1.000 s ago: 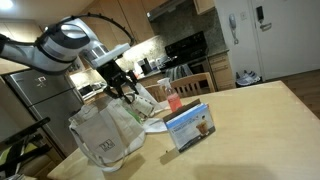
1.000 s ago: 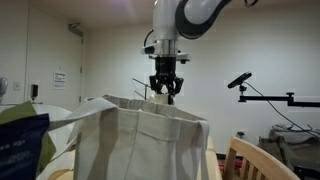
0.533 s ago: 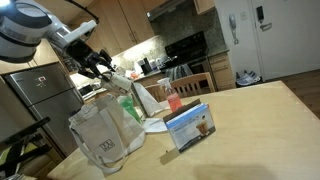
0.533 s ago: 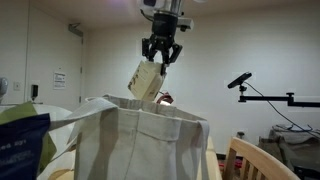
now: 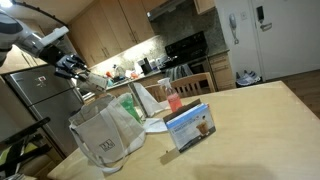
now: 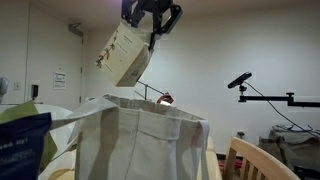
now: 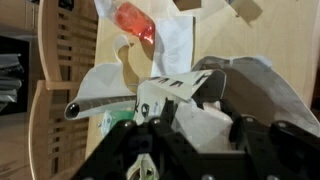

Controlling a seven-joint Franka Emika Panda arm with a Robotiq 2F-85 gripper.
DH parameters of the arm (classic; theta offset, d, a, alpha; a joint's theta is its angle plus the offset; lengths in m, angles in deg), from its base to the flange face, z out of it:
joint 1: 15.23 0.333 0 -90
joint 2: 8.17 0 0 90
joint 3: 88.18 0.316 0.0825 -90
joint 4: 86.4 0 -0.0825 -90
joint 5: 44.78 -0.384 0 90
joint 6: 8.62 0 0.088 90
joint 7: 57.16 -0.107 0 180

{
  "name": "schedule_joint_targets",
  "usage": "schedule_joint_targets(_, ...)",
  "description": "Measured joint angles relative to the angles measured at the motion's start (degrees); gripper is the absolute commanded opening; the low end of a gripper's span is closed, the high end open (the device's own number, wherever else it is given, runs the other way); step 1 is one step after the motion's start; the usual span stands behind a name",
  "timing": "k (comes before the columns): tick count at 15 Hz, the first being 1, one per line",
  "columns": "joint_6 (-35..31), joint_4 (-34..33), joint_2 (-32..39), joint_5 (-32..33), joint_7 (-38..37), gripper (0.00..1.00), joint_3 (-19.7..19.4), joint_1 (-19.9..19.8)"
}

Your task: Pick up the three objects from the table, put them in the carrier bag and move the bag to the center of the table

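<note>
In an exterior view, the arm is reaching high and away over the far edge of the tabletop point(image 5: 262, 128), its links folding back toward the upper corner, and the hand point(image 5: 74, 68) is hanging well above and beside the carrier bag point(image 5: 100, 140); what it is gripping is visible as a pale shape here. The bag is standing open on the tabletop with a green item point(image 5: 128, 108) beside it. The light-blue carton point(image 5: 190, 127) is standing upright on the tabletop near the bag, and the pink-red bottle point(image 5: 172, 100) is standing behind it. In an exterior view from low on the tabletop, the hand point(image 6: 150, 28) is coming in from the top edge with its wrist angled, and its fingers are clamping one upper corner of the pale box point(image 6: 122, 55). The box is dangling tilted, clear of the bag point(image 6: 140, 140) and above its open rim. A dark-blue packet point(image 6: 18, 145) is filling the near corner, and a bit of something red is peeking over the bag's rim. In the wrist view, the hand point(image 7: 160, 125) is looking down with its dark fingers closing on the pale box point(image 7: 150, 98), seen edge-on. Crinkly bag material point(image 7: 255, 85) is lying below to one side, the bottle point(image 7: 135, 22) is standing on the tabletop point(image 7: 110, 45), and wooden chairs point(image 7: 55, 60) are standing beside it.
</note>
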Motion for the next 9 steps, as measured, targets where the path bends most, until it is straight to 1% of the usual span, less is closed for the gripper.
schedule_joint_targets(4,0.0,0.9,0.1,-0.3,2.5,0.24,1.4,1.8)
schedule_joint_targets(9,0.1,3.9,2.1,-3.7,6.5,0.24,0.8,1.7)
